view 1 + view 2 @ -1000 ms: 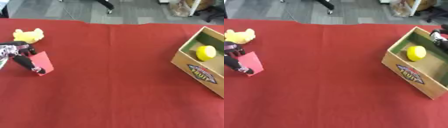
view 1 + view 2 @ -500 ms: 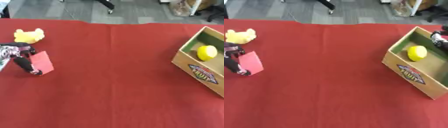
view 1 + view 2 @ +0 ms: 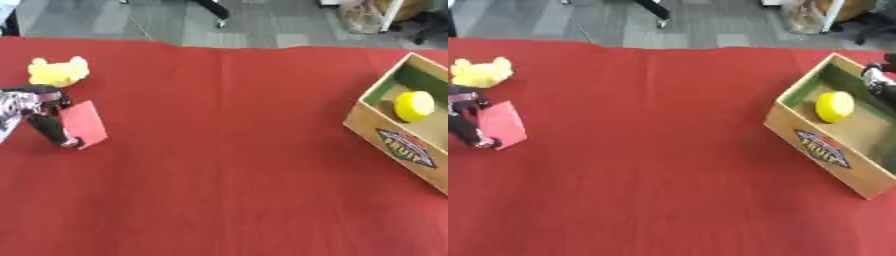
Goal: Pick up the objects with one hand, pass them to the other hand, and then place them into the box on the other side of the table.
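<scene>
While the red tablecloth (image 3: pixel 227 175) covers the whole table, a cardboard fruit box (image 3: pixel 826 150) sits at the right side with a round yellow thing (image 3: pixel 834 106) already inside it. Far away on the left side lies a red block (image 3: pixel 84 124), and just behind it rests a soft yellow toy (image 3: pixel 56 71).

The left hand (image 3: pixel 35 107) is at the left edge of the block. Its dark fingers (image 3: pixel 51 131) curl down and are closing at that edge, with the fingertips on the cloth. The block looks a bit tilted, as if one side is lifted.

The right hand (image 3: pixel 877 80) shows only a little, by the far wall of the box; whether its fingers are spread or curled cannot be told.

The block is thick, so it could slip out of a pinch when lifted. It may also fall during the pass, because the two hands are well apart.
</scene>
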